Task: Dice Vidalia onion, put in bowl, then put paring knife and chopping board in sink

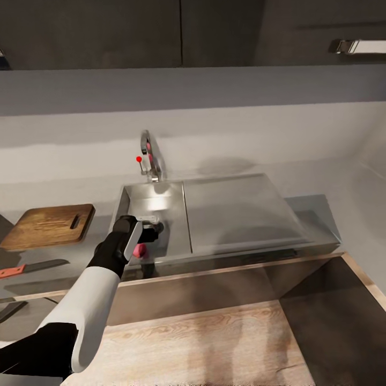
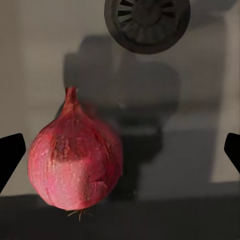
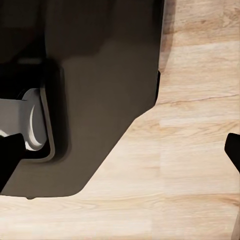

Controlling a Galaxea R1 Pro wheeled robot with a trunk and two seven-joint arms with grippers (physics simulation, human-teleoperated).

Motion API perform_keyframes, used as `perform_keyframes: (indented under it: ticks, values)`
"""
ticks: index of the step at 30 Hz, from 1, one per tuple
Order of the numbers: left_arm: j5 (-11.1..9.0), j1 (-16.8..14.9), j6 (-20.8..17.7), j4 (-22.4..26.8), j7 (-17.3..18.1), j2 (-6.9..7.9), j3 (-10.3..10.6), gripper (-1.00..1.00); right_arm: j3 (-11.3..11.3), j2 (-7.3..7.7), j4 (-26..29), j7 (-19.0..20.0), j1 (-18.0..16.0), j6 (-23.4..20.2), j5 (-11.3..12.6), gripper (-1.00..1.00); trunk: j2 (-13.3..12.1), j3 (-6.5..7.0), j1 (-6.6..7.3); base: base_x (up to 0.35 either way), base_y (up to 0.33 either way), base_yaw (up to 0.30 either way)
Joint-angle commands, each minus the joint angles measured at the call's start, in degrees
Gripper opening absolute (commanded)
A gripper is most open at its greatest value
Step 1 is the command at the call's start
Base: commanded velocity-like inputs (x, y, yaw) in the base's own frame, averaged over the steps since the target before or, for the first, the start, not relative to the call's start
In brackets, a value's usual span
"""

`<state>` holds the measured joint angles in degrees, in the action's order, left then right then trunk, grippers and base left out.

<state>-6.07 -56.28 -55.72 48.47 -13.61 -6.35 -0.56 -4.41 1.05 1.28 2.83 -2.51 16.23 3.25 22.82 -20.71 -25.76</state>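
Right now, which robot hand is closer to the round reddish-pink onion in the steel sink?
Left. The left gripper hangs open right over the onion; the right gripper points at wooden floor.

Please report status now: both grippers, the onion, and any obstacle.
Left gripper open over steel sink. Right gripper open, empty. Red-skinned whole onion unheld beside drain. No obstacle seen.
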Motion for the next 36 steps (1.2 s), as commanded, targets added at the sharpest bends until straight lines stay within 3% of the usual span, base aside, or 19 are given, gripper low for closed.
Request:
perform_keyframes:
  ticks: [1, 36]
  values:
    - [-0.6, 0.0, -0.2, 0.0, -0.5, -0.02, -0.1, 1.0, -0.4, 0.01, -0.1, 0.2, 0.0, 0.2, 0.4, 1.0, 0.1, -0.19, -0.03, 0.0, 0.0, 0.0]
    - [-0.6, 0.0, -0.2, 0.0, -0.6, 0.78, -0.1, 1.0, -0.4, -0.28, -0.1, 0.2, 0.0, 0.2, 0.4, 1.0, 0.1, -3.41, -0.03, 0.0, 0.0, 0.0]
